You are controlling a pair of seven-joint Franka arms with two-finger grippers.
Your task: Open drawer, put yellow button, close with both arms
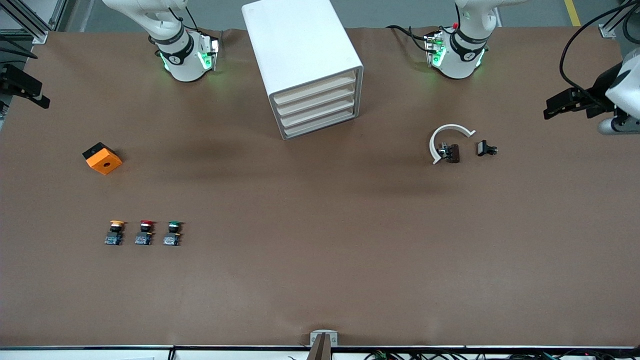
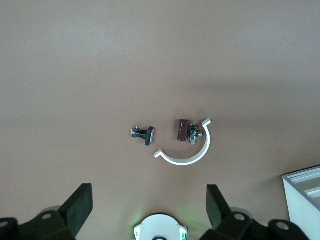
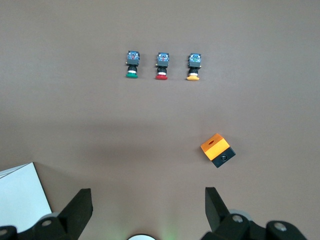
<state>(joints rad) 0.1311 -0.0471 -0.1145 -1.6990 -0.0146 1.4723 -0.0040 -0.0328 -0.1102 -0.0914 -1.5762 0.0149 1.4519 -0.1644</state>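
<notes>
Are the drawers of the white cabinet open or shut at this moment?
Shut. All four drawer fronts of the white drawer cabinet sit flush with its frame in the front view; none is pulled out.

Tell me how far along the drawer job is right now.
Nothing looks done yet. The drawer unit has all its drawers shut. The yellow button stands in a row beside the red button and green button, untouched. Nothing is in hand: the left claw and right claw are open and empty. Left: open a drawer, place the button, close it.
</notes>
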